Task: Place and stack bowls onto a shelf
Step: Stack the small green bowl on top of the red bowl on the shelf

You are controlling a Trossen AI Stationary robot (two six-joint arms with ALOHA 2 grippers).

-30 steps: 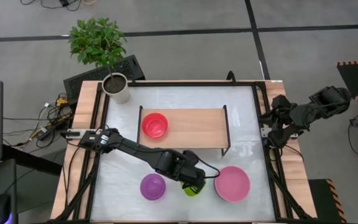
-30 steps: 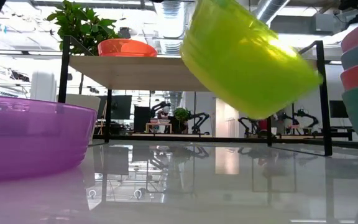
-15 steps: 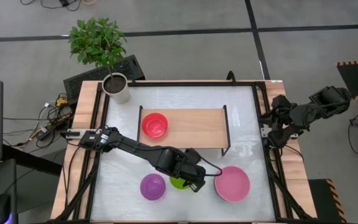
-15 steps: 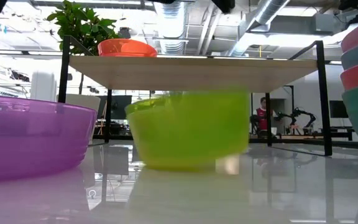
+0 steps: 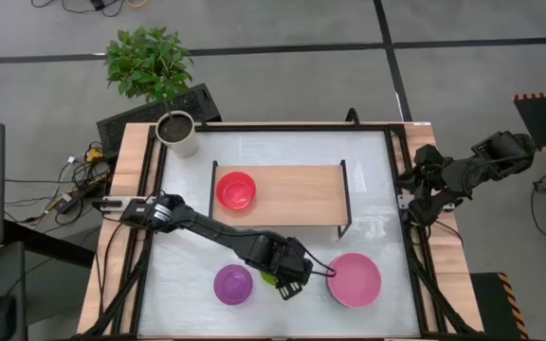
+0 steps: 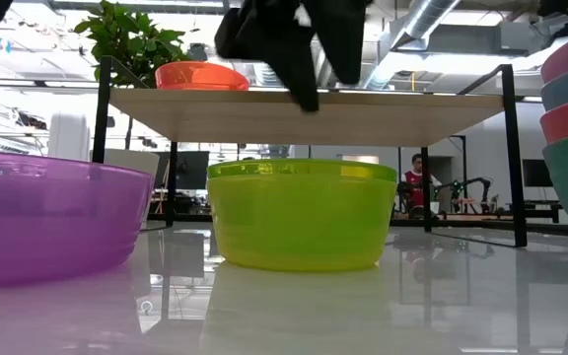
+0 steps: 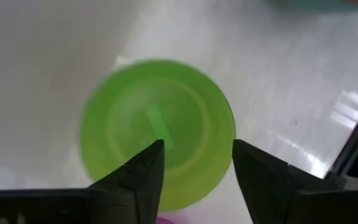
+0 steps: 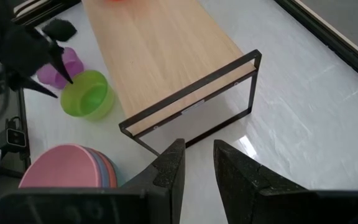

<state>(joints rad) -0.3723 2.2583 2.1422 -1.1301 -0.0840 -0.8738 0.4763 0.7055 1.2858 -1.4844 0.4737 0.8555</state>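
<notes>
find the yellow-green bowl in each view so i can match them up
High view: yellow-green bowl mostly hidden under the left gripper.
Low view: centre, on the table.
Left wrist view: beyond the fingers.
Right wrist view: upper left.
Shared landmark: purple bowl beside it.

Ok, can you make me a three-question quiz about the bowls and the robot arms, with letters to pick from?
1. Where is the red bowl?
A. on top of the shelf
B. inside the purple bowl
C. on the floor

2. What colour is the bowl right below the left gripper?
A. blue
B. yellow-green
C. white

3. How is the yellow-green bowl right now?
A. hanging in the air
B. upside down on the shelf
C. standing upright on the table

Answers:
1 A, the high view shows it on the wooden top board near its left end.
2 B, the left wrist view looks down into a yellow-green bowl between the open fingers.
3 C, the low view shows it sitting flat, rim up, with the gripper above it.
</notes>
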